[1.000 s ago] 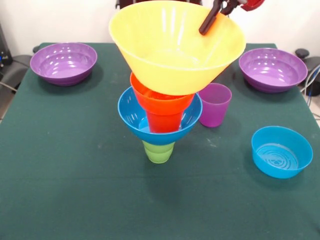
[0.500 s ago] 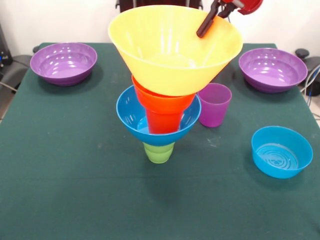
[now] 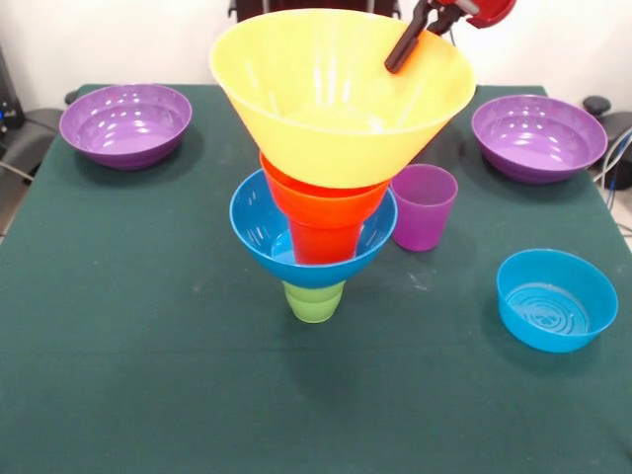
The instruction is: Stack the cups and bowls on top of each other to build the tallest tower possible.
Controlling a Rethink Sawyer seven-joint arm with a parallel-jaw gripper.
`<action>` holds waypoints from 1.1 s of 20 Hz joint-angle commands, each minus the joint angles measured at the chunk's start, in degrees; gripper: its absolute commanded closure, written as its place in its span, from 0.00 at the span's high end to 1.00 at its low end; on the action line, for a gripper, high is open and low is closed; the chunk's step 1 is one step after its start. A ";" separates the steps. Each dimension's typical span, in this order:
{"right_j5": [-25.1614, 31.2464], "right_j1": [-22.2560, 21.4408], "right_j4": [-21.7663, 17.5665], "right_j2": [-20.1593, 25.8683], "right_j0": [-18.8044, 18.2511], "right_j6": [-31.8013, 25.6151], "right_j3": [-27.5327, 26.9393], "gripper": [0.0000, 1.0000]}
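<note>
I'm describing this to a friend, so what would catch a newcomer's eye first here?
A big glossy yellow plastic bowl tops the tower at the table's middle, above an orange cup, a blue bowl and a green stepped cup. The robot's gripper reaches over the yellow bowl's upper right rim.

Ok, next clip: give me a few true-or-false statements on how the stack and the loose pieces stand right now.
1. The large yellow plastic bowl sits on top of the tower. True.
2. The ridged green plastic cup is the tower's base. True.
3. The purple plastic cup is part of the stack. False: it stands on the table beside it.
4. Both wide purple bowls are stacked. False: one rests at each far corner.
5. The small blue bowl lies upside down. False: it is upright.
</note>
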 commanded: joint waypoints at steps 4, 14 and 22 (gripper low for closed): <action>-1.85 1.88 0.25 3.44 0.31 10.16 3.57 0.00; -2.65 1.99 0.31 3.91 -0.19 9.85 4.06 0.00; -3.46 1.99 0.37 4.65 -0.93 9.06 4.55 0.00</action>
